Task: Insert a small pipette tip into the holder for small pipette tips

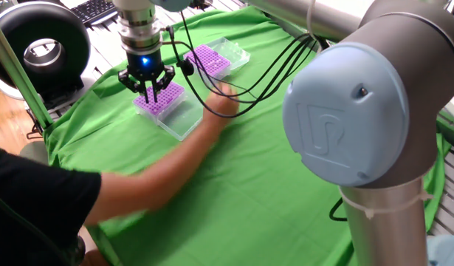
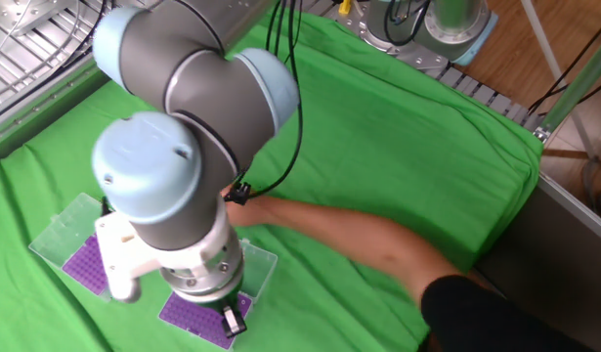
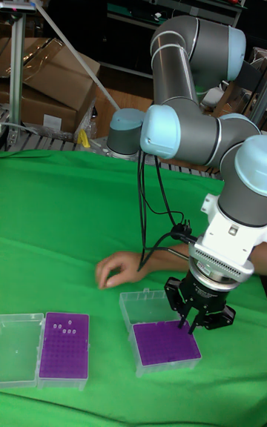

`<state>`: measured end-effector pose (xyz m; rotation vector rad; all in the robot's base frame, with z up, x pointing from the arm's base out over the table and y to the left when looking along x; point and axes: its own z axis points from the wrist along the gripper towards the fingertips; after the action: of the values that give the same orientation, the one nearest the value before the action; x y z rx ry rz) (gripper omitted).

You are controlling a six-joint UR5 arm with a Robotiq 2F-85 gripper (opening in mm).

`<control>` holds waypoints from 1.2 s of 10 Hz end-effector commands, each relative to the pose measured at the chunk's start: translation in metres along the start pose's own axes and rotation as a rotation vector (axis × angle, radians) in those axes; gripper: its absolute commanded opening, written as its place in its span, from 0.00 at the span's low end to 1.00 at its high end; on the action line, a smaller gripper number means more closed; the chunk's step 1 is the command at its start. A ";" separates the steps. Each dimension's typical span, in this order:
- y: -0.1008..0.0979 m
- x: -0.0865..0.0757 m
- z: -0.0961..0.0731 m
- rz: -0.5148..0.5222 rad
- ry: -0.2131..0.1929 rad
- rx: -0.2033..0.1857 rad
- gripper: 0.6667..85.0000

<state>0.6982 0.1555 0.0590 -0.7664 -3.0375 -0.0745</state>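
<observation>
My gripper [image 1: 147, 94] [image 3: 185, 325] hangs over the nearer purple rack, the holder for small pipette tips [image 1: 162, 99] [image 3: 166, 344] [image 2: 191, 319], which sits in a clear box with its lid open. The fingers are partly open just above the rack's upper edge, with nothing between them. In the other fixed view the arm's wrist hides most of the gripper [image 2: 230, 321].
A second purple rack [image 1: 210, 59] [image 3: 64, 344] [image 2: 84, 264] with several white tips stands in its own open clear box. A person's hand [image 1: 223, 102] [image 3: 113, 271] and forearm [image 2: 351, 231] lie on the green cloth [image 1: 271, 185] near the racks. Cables trail from the wrist.
</observation>
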 end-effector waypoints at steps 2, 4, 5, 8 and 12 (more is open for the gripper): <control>-0.002 0.009 0.007 0.011 -0.001 0.014 0.22; -0.002 0.011 0.008 0.011 0.000 0.013 0.22; -0.001 0.012 0.008 0.010 0.001 0.011 0.22; -0.002 0.013 0.008 -0.001 0.002 0.010 0.22; -0.004 0.011 0.012 -0.009 -0.010 0.007 0.22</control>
<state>0.6866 0.1574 0.0473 -0.7534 -3.0499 -0.0449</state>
